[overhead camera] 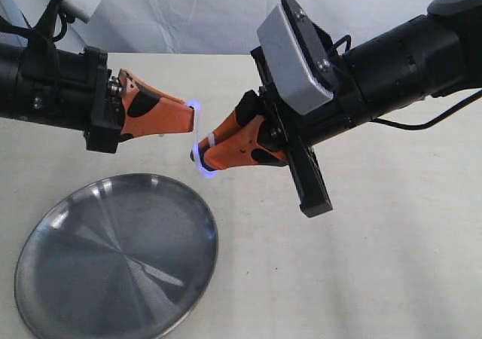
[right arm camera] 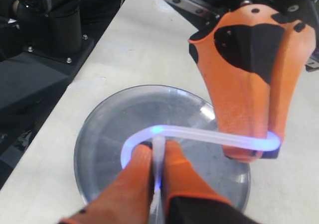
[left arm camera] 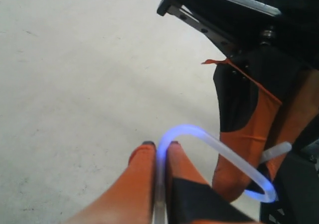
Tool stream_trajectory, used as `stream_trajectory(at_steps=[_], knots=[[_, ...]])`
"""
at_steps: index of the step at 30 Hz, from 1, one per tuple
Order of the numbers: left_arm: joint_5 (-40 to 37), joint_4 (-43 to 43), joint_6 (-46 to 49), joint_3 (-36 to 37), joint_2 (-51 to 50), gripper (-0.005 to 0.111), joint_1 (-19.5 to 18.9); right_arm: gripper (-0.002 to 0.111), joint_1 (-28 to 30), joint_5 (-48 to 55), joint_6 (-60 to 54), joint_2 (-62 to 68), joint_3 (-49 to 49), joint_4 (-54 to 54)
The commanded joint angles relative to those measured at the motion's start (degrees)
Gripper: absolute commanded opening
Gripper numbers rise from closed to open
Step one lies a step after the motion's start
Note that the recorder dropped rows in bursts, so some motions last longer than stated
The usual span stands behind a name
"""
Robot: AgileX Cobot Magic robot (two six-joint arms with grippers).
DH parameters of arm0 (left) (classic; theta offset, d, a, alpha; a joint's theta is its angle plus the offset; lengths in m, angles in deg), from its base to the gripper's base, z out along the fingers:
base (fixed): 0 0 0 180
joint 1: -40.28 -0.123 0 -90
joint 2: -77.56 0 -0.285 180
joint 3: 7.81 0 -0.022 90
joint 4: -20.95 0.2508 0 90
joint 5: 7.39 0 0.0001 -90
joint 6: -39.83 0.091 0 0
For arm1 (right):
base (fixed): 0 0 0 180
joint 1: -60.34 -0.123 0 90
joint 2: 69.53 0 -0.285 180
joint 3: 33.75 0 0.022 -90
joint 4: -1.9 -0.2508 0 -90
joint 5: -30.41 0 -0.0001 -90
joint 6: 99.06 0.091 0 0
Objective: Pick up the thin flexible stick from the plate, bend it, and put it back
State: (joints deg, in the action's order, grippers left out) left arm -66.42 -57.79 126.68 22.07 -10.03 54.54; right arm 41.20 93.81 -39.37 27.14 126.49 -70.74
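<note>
The thin flexible stick [overhead camera: 205, 171] is bent into a tight loop and glows pale blue-violet at its bends, held in the air between the two grippers. My left gripper [overhead camera: 193, 120] is shut on one end of it and my right gripper [overhead camera: 200, 157] is shut on the other, their orange tips almost meeting. In the left wrist view the stick [left arm camera: 219, 150] arcs from my left gripper [left arm camera: 160, 144] over to the right fingers [left arm camera: 244, 154]. The right wrist view shows the stick [right arm camera: 199, 133] running from my right gripper [right arm camera: 158, 145] to the left fingers [right arm camera: 249, 84]. Below them the shiny plate [overhead camera: 113, 264] lies bare [right arm camera: 99, 134].
The beige table [overhead camera: 361, 279] stretches to the right of the plate. A white backdrop [overhead camera: 196, 7] hangs behind. In the right wrist view a dark arm base [right arm camera: 50, 15] stands beyond the table's edge.
</note>
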Motion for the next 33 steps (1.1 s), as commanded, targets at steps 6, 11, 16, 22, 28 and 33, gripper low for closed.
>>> stream_trajectory(at_steps=[6, 11, 16, 22, 28, 33], knots=[[-4.11, -1.31, -3.89, -0.17, -3.71, 0.000, 0.31, -0.001, -0.29, 2.43, -0.93, -0.72, -0.14, -0.94], [-5.50, -1.63, -5.11, -0.81, -5.42, 0.000, 0.31, -0.001, -0.29, 2.19, -0.93, -0.72, -0.14, -0.83], [-9.88, -1.76, -7.69, -2.71, -7.56, 0.000, 0.31, -0.001, -0.29, 1.52, -0.93, -0.72, -0.14, 0.21], [-10.93, -1.54, -10.48, -2.96, -10.73, 0.000, 0.31, -0.001, -0.29, 1.64, -0.93, -0.72, -0.14, 0.21], [-10.93, -2.21, -11.55, -3.84, -13.59, 0.000, 0.31, -0.001, -0.29, 1.43, -0.93, -0.72, -0.14, 0.73], [-10.93, -2.87, -12.41, -4.60, -15.80, 0.000, 0.31, -0.001, -0.29, 0.59, -0.93, -0.72, -0.14, 1.68]])
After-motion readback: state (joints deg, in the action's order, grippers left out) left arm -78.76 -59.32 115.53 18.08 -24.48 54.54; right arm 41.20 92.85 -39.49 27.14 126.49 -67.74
